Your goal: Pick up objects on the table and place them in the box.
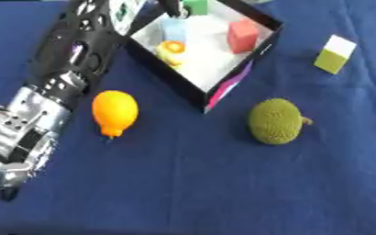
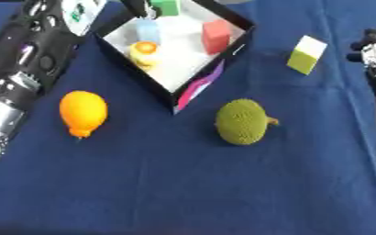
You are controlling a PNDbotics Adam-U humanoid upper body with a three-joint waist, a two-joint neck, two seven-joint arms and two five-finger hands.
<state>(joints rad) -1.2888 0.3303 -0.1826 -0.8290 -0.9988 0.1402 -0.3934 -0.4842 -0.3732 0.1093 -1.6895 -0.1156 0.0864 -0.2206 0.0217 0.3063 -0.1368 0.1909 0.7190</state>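
The open black-walled cardboard box with a white floor [image 1: 193, 86] serves as the landmark. Inside it sit a red block [image 1: 242, 36], a pale blue block [image 1: 174, 28] and a small round yellow-and-orange piece [image 1: 172, 47].

The left arm runs along the box's left side, and the left hand [image 1: 174, 8] reaches over the far wall, above the pale blue block. Only dark fingertips show, right by a green block, so I cannot tell whether it is open or holding something.

Three things lie outside on the blue cloth: an orange lemon-shaped fruit [image 1: 114, 112] just left of the near corner, long axis pointing away from the box; a rough green round fruit with a short stem [image 1: 277, 121] near the same corner on the right; and a white-and-lime cube [image 2: 306, 54] well to the right.

The right hand [image 2: 371, 51] shows at the right edge, beyond the cube, fingers indistinct. By my reading, the cube is the right hand's natural pick and the orange fruit the left's.
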